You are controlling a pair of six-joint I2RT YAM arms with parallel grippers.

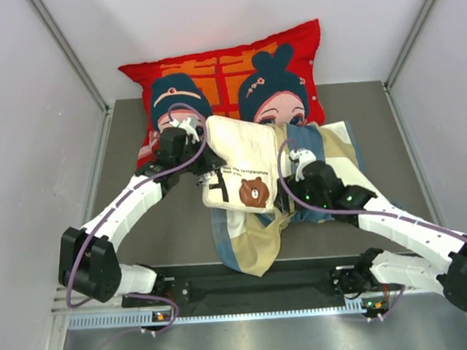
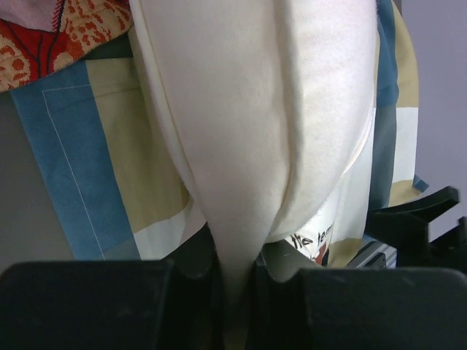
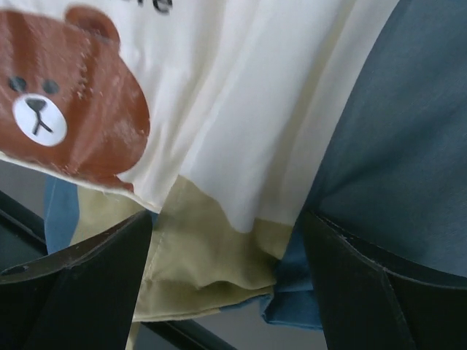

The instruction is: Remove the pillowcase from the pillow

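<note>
Both arms forward: left claw (image 2: 233, 281) tight on pillow (image 2: 255, 109), right claw (image 3: 228, 237) wide astride pillowcase (image 3: 208, 255).

red cushion (image 1: 220, 63) partly hidden, pillow (image 1: 244, 154) text partly readable

Robot lab test cell, not a home: grey table (image 1: 177, 230) boxed in by plain white panel walls (image 1: 22, 156) on aluminium struts (image 1: 67, 50) at 9, 12, 3 o'clock; left arm (image 1: 132, 201) and right arm (image 1: 403, 228) bolted to black rail (image 1: 256, 283) at 6 o'clock, slotted cable duct (image 1: 226, 312) alongside
</note>
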